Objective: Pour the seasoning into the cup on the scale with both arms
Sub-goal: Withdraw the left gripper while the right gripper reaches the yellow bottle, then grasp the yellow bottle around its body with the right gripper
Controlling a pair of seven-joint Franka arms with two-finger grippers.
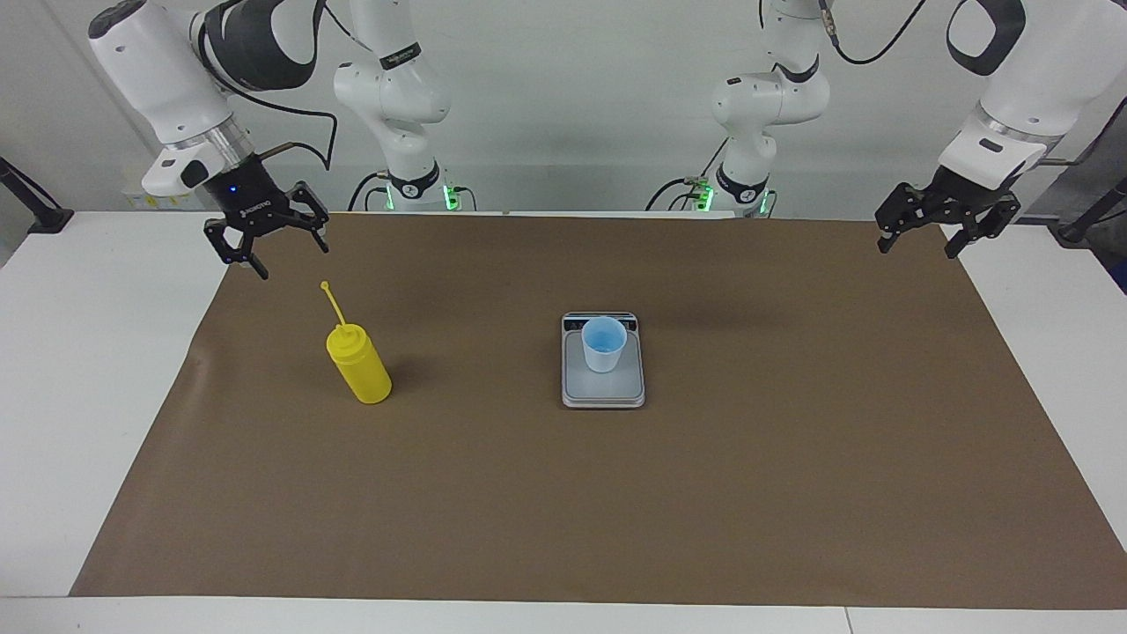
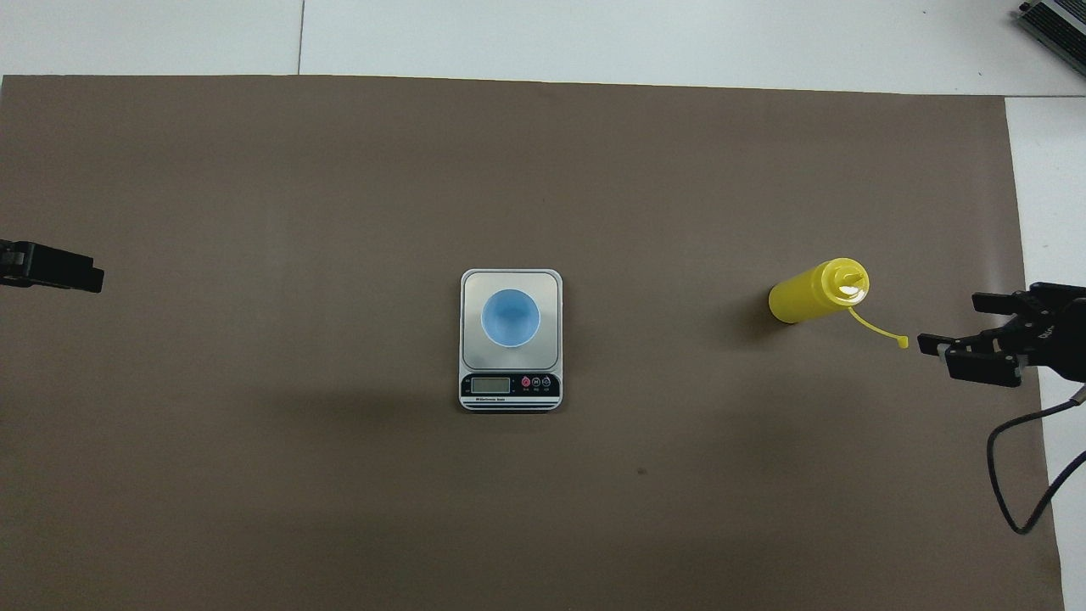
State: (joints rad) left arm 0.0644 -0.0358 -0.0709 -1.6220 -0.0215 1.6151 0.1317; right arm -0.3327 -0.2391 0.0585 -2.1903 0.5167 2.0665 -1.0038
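Observation:
The yellow seasoning bottle [image 1: 359, 365] stands upright on the brown mat toward the right arm's end, its cap off and the strap sticking up; it also shows in the overhead view [image 2: 814, 293]. The light blue cup [image 1: 604, 345] [image 2: 510, 317] stands upright on the scale [image 1: 603, 394] [image 2: 509, 386] at the mat's middle. My right gripper [image 1: 293, 260] [image 2: 954, 327] is open and empty, raised over the mat's edge beside the bottle. My left gripper [image 1: 917, 249] [image 2: 81, 276] is open and empty, raised over the mat's edge at the left arm's end.
The brown mat [image 1: 563, 511] covers most of the white table [image 1: 79, 396]. A black cable [image 2: 1018, 475] hangs from the right arm. Black stands [image 1: 35, 211] sit at the table's corners near the robots.

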